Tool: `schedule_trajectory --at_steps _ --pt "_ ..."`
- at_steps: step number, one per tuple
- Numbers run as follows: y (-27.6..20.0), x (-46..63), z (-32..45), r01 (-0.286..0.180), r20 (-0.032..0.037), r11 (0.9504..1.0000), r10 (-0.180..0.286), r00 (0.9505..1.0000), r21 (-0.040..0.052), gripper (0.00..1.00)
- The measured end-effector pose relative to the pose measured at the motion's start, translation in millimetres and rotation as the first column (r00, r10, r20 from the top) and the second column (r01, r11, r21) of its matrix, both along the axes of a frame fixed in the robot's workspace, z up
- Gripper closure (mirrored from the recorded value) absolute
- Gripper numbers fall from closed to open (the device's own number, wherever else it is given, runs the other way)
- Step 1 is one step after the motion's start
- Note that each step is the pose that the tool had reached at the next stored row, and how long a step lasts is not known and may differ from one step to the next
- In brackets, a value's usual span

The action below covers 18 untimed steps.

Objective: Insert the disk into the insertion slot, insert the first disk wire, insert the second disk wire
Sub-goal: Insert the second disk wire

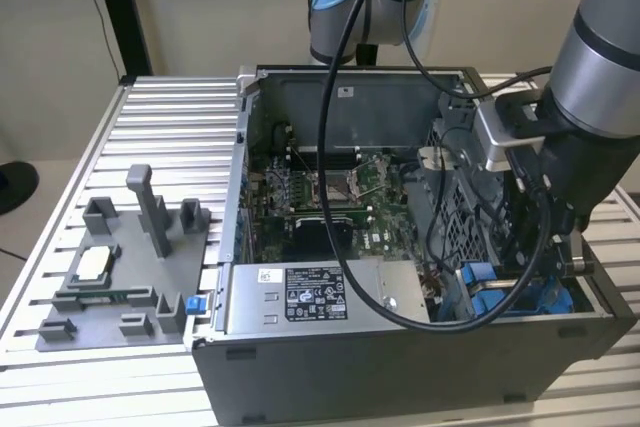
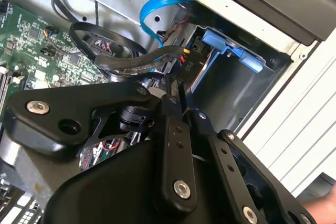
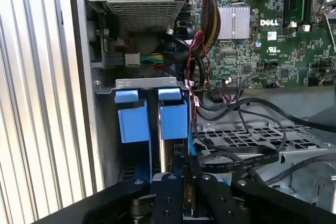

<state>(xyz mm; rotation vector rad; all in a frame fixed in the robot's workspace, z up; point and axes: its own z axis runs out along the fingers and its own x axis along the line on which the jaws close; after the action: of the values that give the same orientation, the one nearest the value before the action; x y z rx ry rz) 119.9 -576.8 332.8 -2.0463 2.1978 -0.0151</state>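
My gripper [image 3: 188,183] hangs low inside the open computer case, just above the insertion slot [image 3: 149,83], a metal bay with two blue carrier tabs [image 3: 173,119] standing in it. The disk itself is mostly hidden between those tabs. The fingers [image 2: 169,109] are pressed close together on the thin edge of the disk, and a black wire [image 2: 131,64] curves away behind them over the motherboard. A second, blue flat wire [image 2: 157,9] loops behind it. In the exterior view the arm [image 1: 565,162] reaches down over the perforated drive cage [image 1: 462,232] at the case's right front.
The case [image 1: 400,347] lies open on a ribbed aluminium table [image 1: 170,117]. A grey plastic fixture tray [image 1: 115,282] sits at the exterior view's left. The power supply [image 1: 320,292], the motherboard [image 3: 273,40] and loose black cables [image 3: 239,153] crowd the space around the bay.
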Motion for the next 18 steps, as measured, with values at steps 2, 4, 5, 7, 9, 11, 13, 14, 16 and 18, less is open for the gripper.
schedule_trajectory --at_steps 2,4,5,7,9,11,13,14,16,18 --pt "0.0 0.0 0.0 0.000 -0.0001 1.0000 0.000 1.0000 -0.0001 1.00" --pt "0.0 0.0 0.0 0.000 -0.0002 1.0000 0.000 1.0000 0.0000 1.00" --pt "0.0 0.0 0.0 0.000 -0.0002 1.0000 0.000 1.0000 0.0000 1.00" --pt "0.1 0.1 -0.3 0.000 -0.0002 1.0000 0.000 1.0000 0.0009 0.00" --pt "0.0 0.1 0.2 0.000 -0.0002 1.0000 0.000 1.0000 0.0007 0.00" --pt "0.0 0.0 5.1 0.000 -0.0003 1.0000 0.000 1.0000 0.0005 0.00" --pt "0.0 -0.1 14.0 0.000 -0.0003 1.0000 0.000 1.0000 0.0006 0.00" --pt "0.0 -0.1 18.5 0.000 -0.0003 1.0000 0.000 1.0000 0.0003 0.00" --pt "0.0 -0.2 27.8 0.000 -0.0003 1.0000 0.000 1.0000 0.0006 0.00" --pt "0.0 -0.2 37.0 0.000 -0.0003 1.0000 0.000 1.0000 0.0004 0.00"
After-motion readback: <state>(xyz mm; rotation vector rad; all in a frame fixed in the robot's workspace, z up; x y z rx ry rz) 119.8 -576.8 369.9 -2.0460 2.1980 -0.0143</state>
